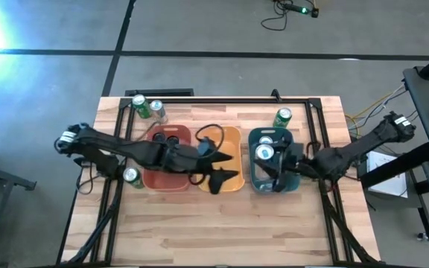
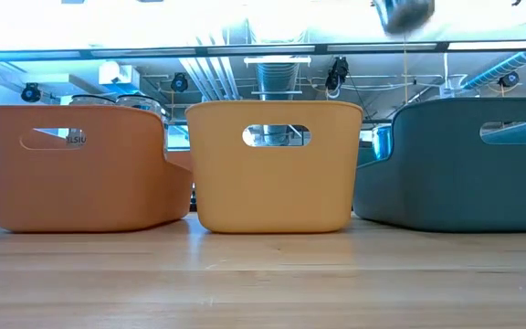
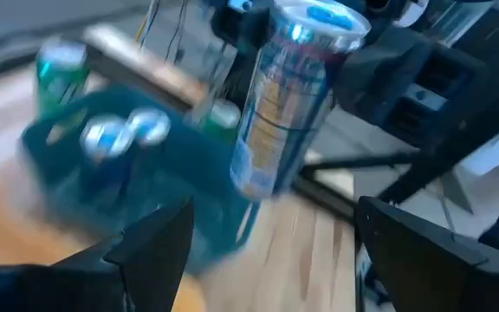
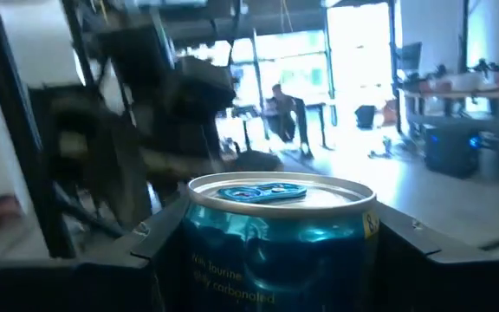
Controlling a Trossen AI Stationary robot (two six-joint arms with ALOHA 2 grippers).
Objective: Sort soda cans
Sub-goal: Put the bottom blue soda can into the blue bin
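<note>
My right gripper hangs over the teal bin, shut on a silver-blue soda can with a silver top. My left gripper hovers open over the orange-yellow bin with nothing between its fingers. Two more cans stand inside the teal bin. Dark cans stand in the red bin. Green cans stand on the table at the far left, behind the teal bin and at the left edge. My right gripper pinches the silver-blue can between its two fingers, one on each side of its wall just below the top rim. The fingers come in about level from the table's right side. The can stays top up, its bottom clear above the teal bin's rim.
The three bins stand side by side across the table's middle, seen in the low view as red, orange-yellow and teal. A black frame runs round the table's far and side edges. Bare wood lies toward the near edge.
</note>
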